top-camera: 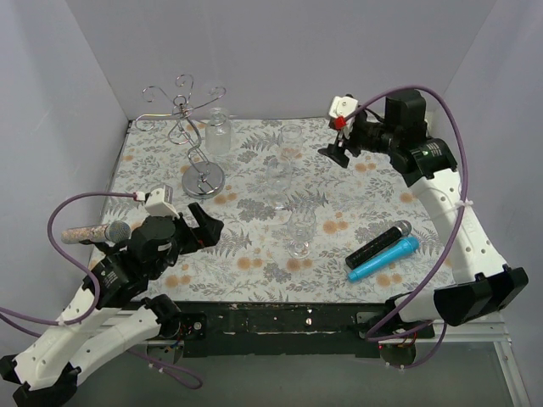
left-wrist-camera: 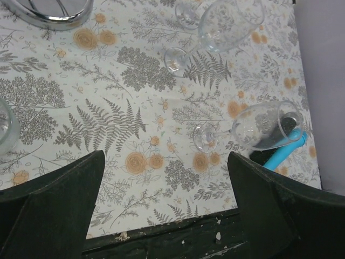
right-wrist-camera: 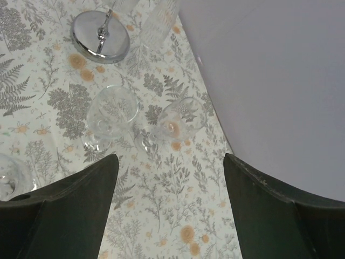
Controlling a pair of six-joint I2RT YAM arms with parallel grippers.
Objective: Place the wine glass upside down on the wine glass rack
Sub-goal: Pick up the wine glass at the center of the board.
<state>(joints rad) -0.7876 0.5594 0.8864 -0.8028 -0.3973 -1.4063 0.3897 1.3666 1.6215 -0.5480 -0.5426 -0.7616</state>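
The wine glasses (top-camera: pixel 299 227) stand upright in the middle of the surface (top-camera: pixel 254 271), apart from the rack (top-camera: pixel 188 127) at back left, jar (top-camera: pixel 219 134) beside it. Right tool (right-wrist-camera: pixel 170 156) hangs above the far glasses, jaws spread, empty. Left tool (left-wrist-camera: pixel 166 156) at front left, spread wide too

Black microphone (top-camera: pixel 378 244) beside blue microphone (top-camera: pixel 384 259), floral tablecloth (top-camera: pixel 254 250)
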